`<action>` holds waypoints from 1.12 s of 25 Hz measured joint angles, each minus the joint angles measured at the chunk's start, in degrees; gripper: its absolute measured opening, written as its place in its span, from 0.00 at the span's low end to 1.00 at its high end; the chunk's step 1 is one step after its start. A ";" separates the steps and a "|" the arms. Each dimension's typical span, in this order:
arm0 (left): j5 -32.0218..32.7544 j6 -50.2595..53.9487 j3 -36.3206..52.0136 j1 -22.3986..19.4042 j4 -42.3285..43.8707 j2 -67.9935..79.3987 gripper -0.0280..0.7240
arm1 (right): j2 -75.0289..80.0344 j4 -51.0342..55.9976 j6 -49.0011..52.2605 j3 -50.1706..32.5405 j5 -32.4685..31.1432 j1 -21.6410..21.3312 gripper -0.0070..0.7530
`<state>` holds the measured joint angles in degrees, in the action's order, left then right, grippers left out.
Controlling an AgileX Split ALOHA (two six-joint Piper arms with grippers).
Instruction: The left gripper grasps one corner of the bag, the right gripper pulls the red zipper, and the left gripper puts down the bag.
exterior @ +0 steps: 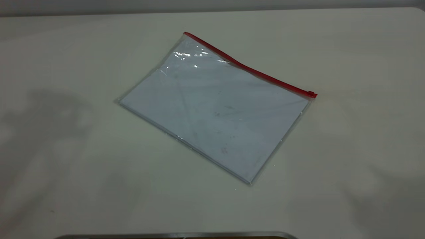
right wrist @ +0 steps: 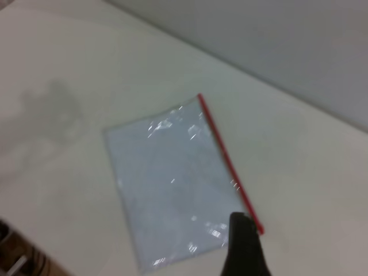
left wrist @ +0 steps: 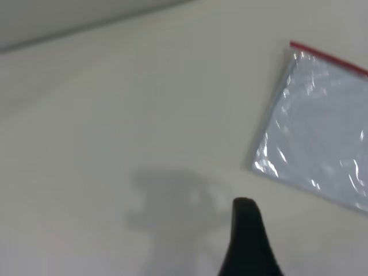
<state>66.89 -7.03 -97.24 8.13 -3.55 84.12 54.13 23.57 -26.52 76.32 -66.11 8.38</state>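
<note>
Lying untouched mid-frame: flat clear plastic bag (exterior: 215, 109), thin red zipper (exterior: 249, 69) along its upper edge.
Risked sliding if pinched poorly; jaw spacing of both grippers impossible to tell.

Pale off-white counter (exterior: 83, 59) filling the exterior view, matte and smooth, soft grey shadows (exterior: 43, 132) across its left side and near right corner, dimmer grey wall (exterior: 132, 5) along the far edge, curved metal rim (exterior: 176, 235) at the near edge, diffuse even light
</note>
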 joint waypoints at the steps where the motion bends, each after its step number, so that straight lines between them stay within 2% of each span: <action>1: 0.00 0.16 2.91 0.00 0.00 -1.61 0.81 | -1.99 0.00 0.45 -0.95 -1.46 0.00 0.77; 5: 0.00 0.88 16.70 0.00 0.00 -10.53 0.81 | -10.56 0.00 1.44 -8.46 -4.64 0.00 0.77; 9: 0.00 1.79 31.42 0.00 0.00 -20.56 0.81 | -20.13 0.25 1.44 -19.20 -4.64 0.00 0.77; 14: 0.00 1.84 45.01 0.00 0.00 -32.15 0.81 | -31.76 -0.16 1.44 -30.15 -4.64 0.00 0.77; 22: 0.00 1.84 53.71 0.00 0.00 -48.58 0.81 | -44.66 -4.11 3.13 -41.53 -4.22 0.00 0.77; 28: 0.00 1.17 57.66 0.00 -0.07 -58.67 0.81 | -50.52 -7.90 5.39 -46.53 -0.27 0.00 0.77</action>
<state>66.89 -5.86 -39.58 8.13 -3.62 25.46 3.62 15.67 -21.12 29.79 -66.38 8.38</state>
